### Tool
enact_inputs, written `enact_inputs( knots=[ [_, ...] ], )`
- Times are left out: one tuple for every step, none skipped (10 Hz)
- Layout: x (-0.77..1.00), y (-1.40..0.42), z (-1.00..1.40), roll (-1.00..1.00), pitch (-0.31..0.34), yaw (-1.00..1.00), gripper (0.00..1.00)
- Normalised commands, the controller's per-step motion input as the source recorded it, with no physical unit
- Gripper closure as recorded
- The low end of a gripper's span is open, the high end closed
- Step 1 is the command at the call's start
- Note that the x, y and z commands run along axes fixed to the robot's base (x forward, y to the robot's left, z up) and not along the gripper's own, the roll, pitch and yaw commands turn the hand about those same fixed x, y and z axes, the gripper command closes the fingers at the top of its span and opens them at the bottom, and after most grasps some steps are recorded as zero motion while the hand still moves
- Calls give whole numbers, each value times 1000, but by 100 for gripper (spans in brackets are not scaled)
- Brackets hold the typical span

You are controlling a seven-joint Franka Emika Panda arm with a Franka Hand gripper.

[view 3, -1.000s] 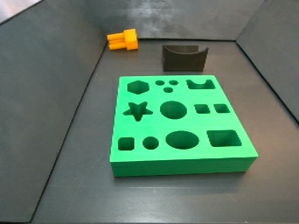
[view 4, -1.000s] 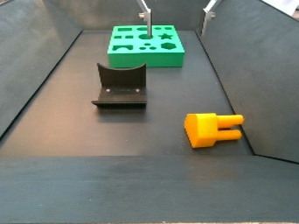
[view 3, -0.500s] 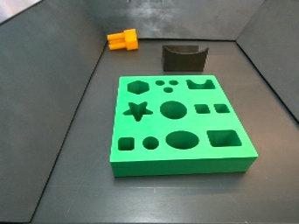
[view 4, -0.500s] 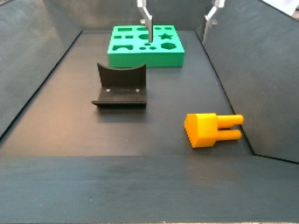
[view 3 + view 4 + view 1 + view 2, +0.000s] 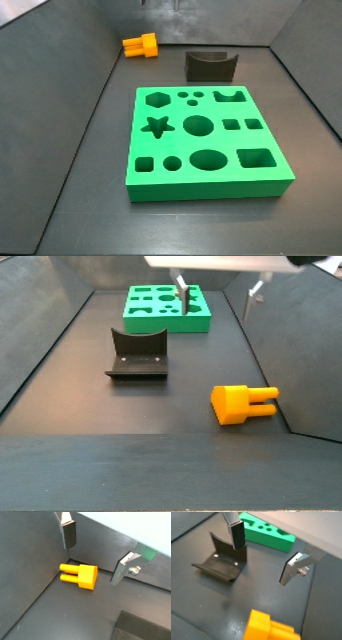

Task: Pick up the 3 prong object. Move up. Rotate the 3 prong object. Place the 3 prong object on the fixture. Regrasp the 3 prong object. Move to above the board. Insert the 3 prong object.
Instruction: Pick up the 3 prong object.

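The pincer (image 5: 93,554) has shifted slightly toward the orange 3 prong object (image 5: 80,574), and now hangs over it, fingers (image 5: 236,534) spread wide with nothing between them. The object lies on its side beside the wall (untouched), near the dark fixture (image 5: 138,353). Pick-up looks imminent.

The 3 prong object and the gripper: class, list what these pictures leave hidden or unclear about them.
- 3 prong object: third prong hidden under the two showing; in a wrist view the frame edge cuts it.
- Gripper, open above the object: in a side view only the fingers show; the top edge cuts the rest.
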Motion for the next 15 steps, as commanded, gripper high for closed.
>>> enact_inputs(
  knots=[
    [-223, 269, -286, 7, 0, -731, 0],
    [-206, 254, -320, 7, 7, -751, 0],
    [-191, 254, -394, 0, 31, -757, 0],
    [-186, 240, -471, 0, 26, -780, 0],
    [-166, 274, -597, 0, 0, -760, 0],
    [-146, 271, -637, 0, 0, -766, 0],
    [-146, 257, -669, 0, 0, -791, 0],
    [-137, 223, -671, 0, 0, -826, 0],
    [-123, 200, -651, 0, 0, -849, 0],
    [-34, 34, -617, -44, 0, -934, 0],
    [-74, -31, -463, -150, -181, -940, 0],
    [0, 0, -394, -243, -211, -840, 0],
    [0, 43, -434, -283, -171, -680, 0],
    [-71, 266, -409, -327, -170, -434, 0],
    [-71, 369, -346, -359, -140, -329, 0]
  ],
)
